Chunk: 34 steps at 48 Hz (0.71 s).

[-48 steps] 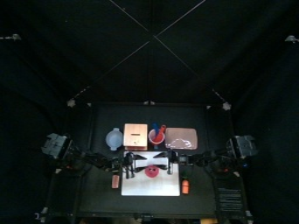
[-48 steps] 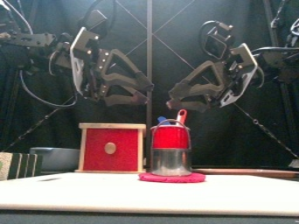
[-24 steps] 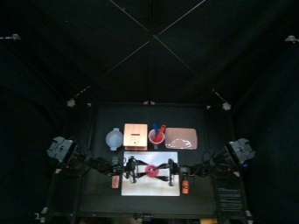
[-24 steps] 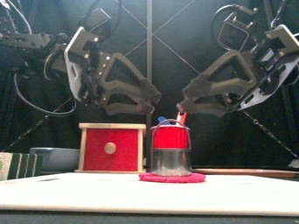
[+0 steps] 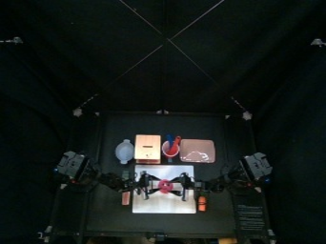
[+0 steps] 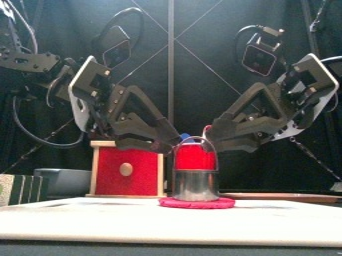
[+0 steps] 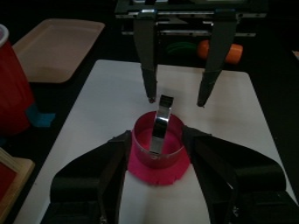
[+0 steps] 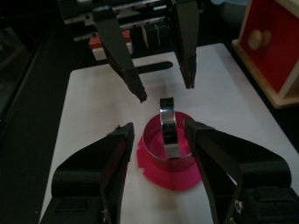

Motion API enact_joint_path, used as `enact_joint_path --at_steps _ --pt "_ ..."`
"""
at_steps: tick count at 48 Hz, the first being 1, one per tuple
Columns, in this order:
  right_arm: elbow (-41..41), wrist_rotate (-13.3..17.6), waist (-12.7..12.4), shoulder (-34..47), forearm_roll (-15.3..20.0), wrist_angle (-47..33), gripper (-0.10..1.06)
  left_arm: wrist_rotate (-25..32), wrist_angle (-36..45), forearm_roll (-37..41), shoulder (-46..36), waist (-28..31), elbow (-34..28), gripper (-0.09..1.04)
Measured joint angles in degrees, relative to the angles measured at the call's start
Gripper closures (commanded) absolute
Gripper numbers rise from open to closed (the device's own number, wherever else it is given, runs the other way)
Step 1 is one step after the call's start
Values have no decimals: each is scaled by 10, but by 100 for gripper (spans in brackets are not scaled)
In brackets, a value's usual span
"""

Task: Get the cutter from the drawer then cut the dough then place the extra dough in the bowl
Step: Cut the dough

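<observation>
Left gripper [image 7: 158, 140]: fingers spread wide, clasping nothing, one on either side of the round metal cutter with a wire handle [image 7: 159, 147]. Right gripper [image 8: 162, 131]: fingers likewise apart, facing in from the opposite side, flanking that cutter too. Cutter upright on a flat pink dough disc [image 6: 197, 203], mid-way along the white cutting board [image 6: 80, 214]. Behind the board, in a row from left to right: a blue-grey bowl [image 5: 124, 151], a pale wooden box with a red drawer front [image 6: 128, 170], a red cup with toy knives [image 7: 7, 79], a flat pink tray [image 7: 65, 44].
</observation>
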Motion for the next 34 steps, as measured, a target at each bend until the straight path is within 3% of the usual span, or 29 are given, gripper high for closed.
enact_joint_path --at_steps 12,34 --pt "-3 -1 -2 1 -19 22 12 0 8 30 6 19 -11 11" --pt "-4 3 -18 -11 -17 75 12 0 23 62 25 33 -22 12"
